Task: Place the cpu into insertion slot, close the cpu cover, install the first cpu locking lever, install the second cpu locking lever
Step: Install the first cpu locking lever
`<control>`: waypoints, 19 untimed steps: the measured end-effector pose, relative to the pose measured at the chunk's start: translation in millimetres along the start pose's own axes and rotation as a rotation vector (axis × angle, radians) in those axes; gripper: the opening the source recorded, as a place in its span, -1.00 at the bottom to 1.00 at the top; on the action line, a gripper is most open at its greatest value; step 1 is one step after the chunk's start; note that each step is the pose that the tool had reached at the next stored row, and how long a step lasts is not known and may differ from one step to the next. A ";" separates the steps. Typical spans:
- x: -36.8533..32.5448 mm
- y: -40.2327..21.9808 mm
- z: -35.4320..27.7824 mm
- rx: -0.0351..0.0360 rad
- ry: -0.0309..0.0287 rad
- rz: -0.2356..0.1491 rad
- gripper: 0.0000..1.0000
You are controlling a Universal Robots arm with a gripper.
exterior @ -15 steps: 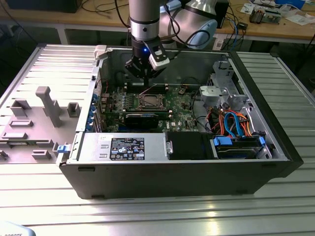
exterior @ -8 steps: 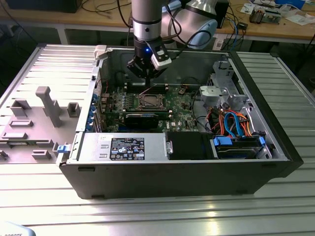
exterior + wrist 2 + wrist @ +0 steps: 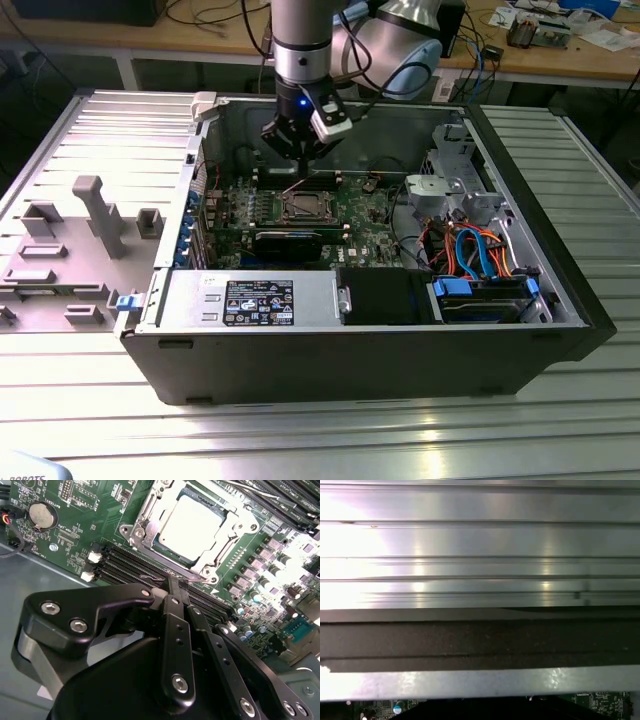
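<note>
I see the cpu seated, cover down; my gripper, fingers together, sits at a lever.

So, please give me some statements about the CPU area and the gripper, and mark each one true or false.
1. The cpu already lies in the insertion slot. True.
2. The cpu cover is closed down over the cpu, its window showing the silver top. True.
3. The gripper carries the cpu between its fingers. False: the fingers are shut together with nothing between them, just beside the socket.
4. In the exterior view, the gripper hangs over the blue and orange cables. False: it is above the green motherboard, near the socket.
5. The computer case lies open on a ribbed metal table. True.
</note>
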State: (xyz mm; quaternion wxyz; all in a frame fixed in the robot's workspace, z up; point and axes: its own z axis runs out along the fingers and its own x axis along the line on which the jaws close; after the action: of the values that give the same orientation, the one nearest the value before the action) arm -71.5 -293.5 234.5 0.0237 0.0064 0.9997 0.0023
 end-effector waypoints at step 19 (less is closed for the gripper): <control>-9.7 0.1 6.0 0.0021 0.0001 0.000 -0.79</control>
State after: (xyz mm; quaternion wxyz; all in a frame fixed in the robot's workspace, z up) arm -61.5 -293.5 229.0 0.0237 0.0064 0.9997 0.0013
